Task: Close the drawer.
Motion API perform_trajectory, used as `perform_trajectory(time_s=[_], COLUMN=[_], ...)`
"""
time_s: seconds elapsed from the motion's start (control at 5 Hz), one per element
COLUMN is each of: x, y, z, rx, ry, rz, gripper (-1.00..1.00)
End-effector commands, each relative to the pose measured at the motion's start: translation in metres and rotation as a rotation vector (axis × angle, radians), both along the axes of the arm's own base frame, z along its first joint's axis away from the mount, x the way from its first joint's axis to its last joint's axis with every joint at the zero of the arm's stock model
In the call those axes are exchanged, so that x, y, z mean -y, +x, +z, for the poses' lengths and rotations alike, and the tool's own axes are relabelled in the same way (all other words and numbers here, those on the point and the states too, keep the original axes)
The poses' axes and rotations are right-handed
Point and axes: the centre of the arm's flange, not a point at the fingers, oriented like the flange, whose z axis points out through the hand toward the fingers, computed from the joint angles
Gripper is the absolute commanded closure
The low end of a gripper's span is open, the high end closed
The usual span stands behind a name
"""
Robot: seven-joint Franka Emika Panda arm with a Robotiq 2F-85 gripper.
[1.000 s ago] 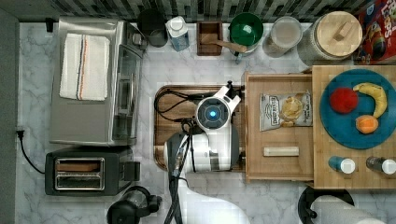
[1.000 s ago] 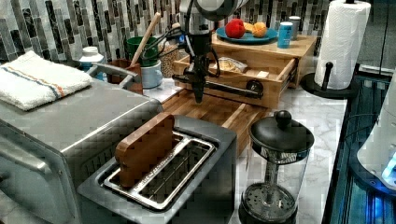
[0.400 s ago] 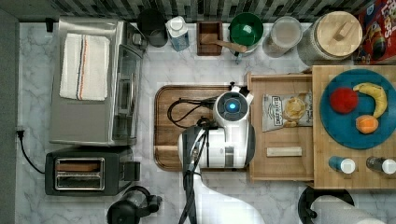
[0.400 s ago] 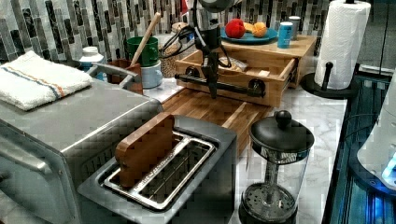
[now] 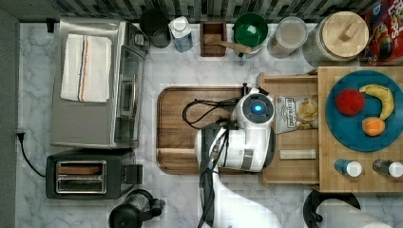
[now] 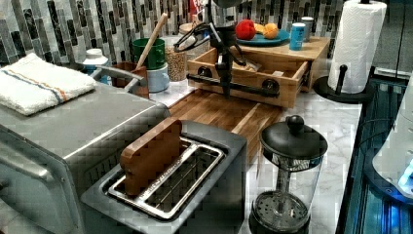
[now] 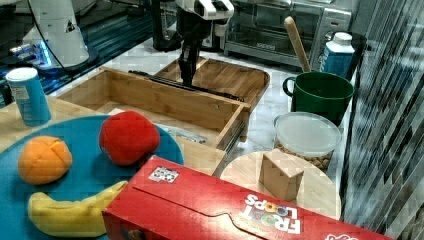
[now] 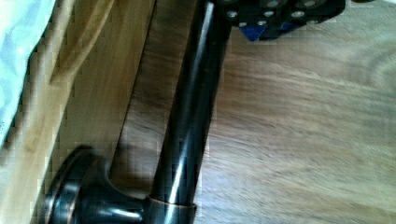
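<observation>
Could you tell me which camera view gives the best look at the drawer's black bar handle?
The left view: the handle runs across the drawer front, partly hidden by the gripper's fingers, with both mounts visible. The wrist view shows one mount and part of the bar close up; the right view shows a thin edge behind the drawer's front wall.

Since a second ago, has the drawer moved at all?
Yes. The drawer has slid toward the top view's right, further under the wooden top with the blue plate, though part remains open.

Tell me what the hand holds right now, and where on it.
Cannot tell a grip: the hand is at the drawer's handle bar, near mid-length, maybe just pushing it.
</observation>
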Motion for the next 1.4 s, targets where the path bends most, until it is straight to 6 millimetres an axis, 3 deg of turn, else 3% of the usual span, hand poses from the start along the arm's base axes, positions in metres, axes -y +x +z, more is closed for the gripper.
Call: perform_trajectory(time_s=[0.2,0.6,0.8,1.0,1.2,1.4], x=[0.204,0.299,0.328,0.332,0.312,0.312], y=[0.001,0.005,0.003,-0.003,-0.017,-0.017], z=[0.046,0.051,0.064,0.074,0.082,0.082], rx=[0.143,0.194,0.229,0.225,0.222,0.222], ry=[-0.044,-0.066,-0.112,-0.109,-0.111,-0.111], rz=[-0.096,-0.094,-0.087,-0.096,-0.184,-0.185], gripper=[1.00,1.00,1.00,1.00,1.00,1.00])
